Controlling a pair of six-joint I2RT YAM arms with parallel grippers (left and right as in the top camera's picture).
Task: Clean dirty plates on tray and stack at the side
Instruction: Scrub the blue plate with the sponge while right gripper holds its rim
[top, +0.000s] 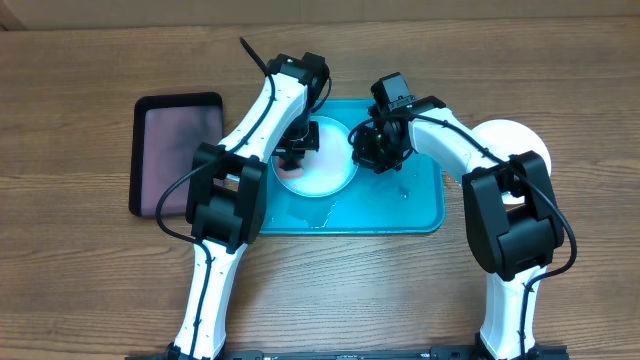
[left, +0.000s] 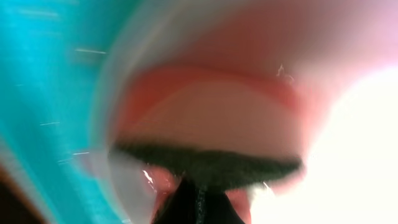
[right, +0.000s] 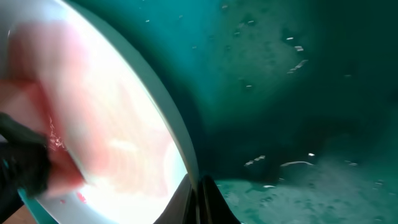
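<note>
Left wrist view: left claw (left: 193, 190) is clamped on a dark pad (left: 205, 163). The pad is pressed flat on the plate (left: 211, 118), so its edge meets the red sauce smear (left: 205, 78). Right wrist view: right claw (right: 200, 198), fingers together, sits at the plate's rim, prob. to brace it vs. sliding; rim pinch not confirmable. Plate lies inside the tray (top: 420, 210), prob. to contain mess. Farther out, a white plate (top: 505, 135) rests on the bench (top: 90, 300), R side, partly hidden: likely stack pos.
</note>
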